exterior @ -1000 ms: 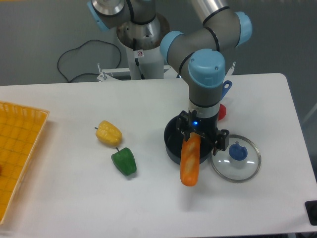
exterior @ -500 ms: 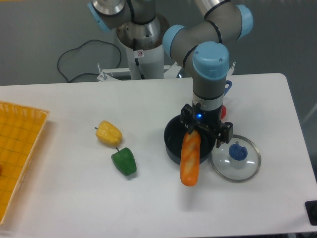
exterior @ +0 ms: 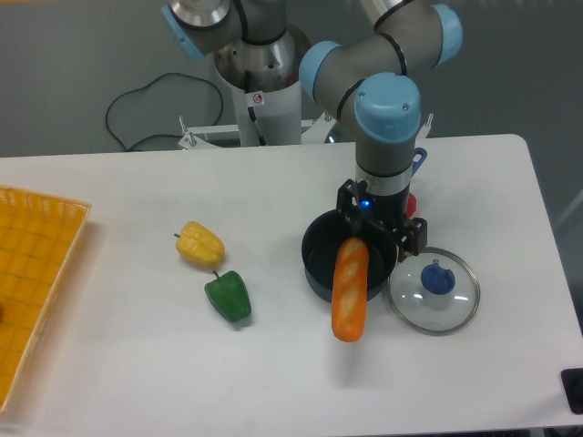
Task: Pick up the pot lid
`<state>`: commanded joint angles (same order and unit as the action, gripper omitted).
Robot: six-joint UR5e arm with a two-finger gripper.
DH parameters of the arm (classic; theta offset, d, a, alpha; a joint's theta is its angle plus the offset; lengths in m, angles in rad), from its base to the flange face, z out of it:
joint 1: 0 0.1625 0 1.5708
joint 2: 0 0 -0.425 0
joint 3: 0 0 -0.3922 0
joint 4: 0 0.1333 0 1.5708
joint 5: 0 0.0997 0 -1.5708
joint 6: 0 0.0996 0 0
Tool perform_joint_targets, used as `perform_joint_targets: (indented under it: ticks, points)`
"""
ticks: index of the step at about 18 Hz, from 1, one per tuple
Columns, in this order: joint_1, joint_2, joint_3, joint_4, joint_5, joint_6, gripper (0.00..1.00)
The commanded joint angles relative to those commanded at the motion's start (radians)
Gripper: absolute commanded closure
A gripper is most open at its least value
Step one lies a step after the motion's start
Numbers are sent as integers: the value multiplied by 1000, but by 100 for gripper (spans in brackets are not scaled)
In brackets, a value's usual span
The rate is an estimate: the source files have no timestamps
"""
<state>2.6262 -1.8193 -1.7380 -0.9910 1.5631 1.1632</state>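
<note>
The gripper goes up the picture, and the lid waits.
The black metal 2-finger gripper is now higher in the picture than 1 second ago; whether it rises or goes farther back, I cannot tell. Its jaws are spread, with nothing seen pinched between them. The round clear lid with grey rim lies in the same place on the white table, at the right of the black round pot, its blue knob upward. The orange carrot-like piece also did not shift, leaning over the pot's rim. For the task, I think this means the lid is not yet taken: the jaws must come across above the knob, then descend around it.
</note>
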Motion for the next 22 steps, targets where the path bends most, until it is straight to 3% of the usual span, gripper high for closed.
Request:
perform_joint_targets:
  ticks: [3,16,22]
  points:
    - [-2,2,-2,5,-5,-91,0]
    - [-12,8,-20,5,32,-126,0]
    - [32,2,3,-3,52,-24,0]
